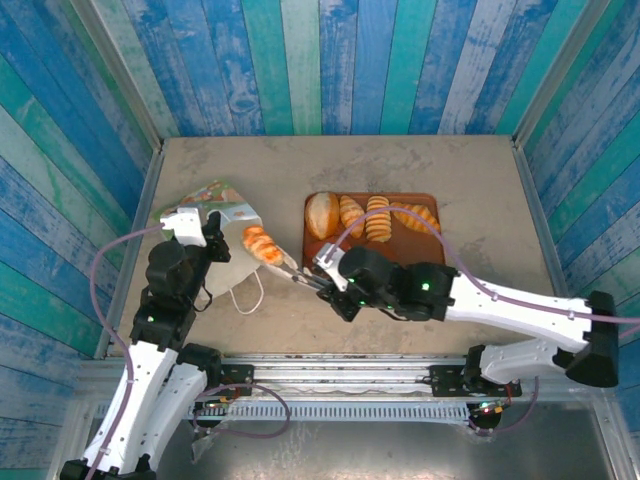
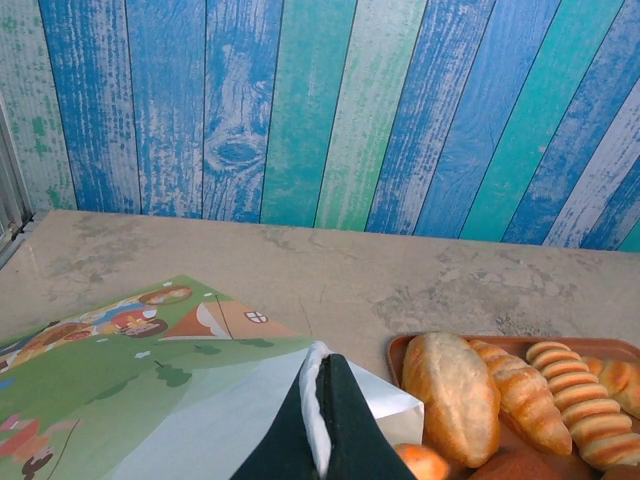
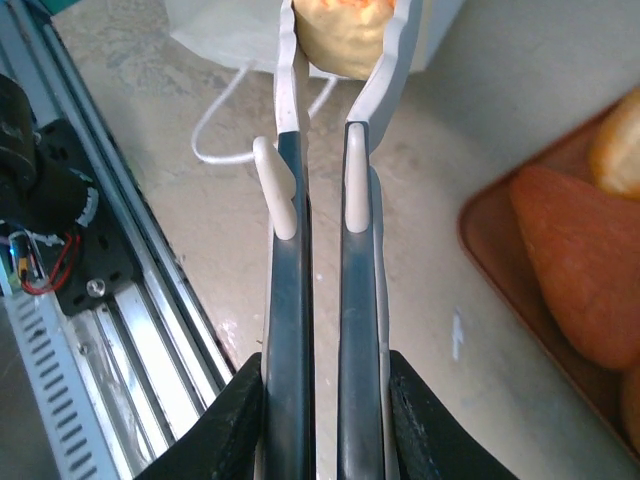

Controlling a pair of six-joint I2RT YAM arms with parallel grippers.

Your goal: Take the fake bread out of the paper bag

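The white printed paper bag (image 1: 213, 212) lay left of centre on the beige counter (image 1: 480, 170). The flat brown rectangular tray (image 1: 430, 200), right of it, carried four golden toy loaves (image 1: 378, 218) abreast. One ridged orange toy pastry (image 1: 260, 242) was held in the right gripper at the bag's mouth.

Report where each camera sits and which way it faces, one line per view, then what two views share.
Top external: above and behind the arm bases, looking down on the table, paper bag and tray; both arms show.
Left wrist: on the left gripper, low, facing the back wall over bag and tray; its fingers pinch the bag's edge.
Right wrist: on the right gripper, looking along its fingers, shut on a bread piece, toward the bag.
Shared: both wrist views catch the tray.
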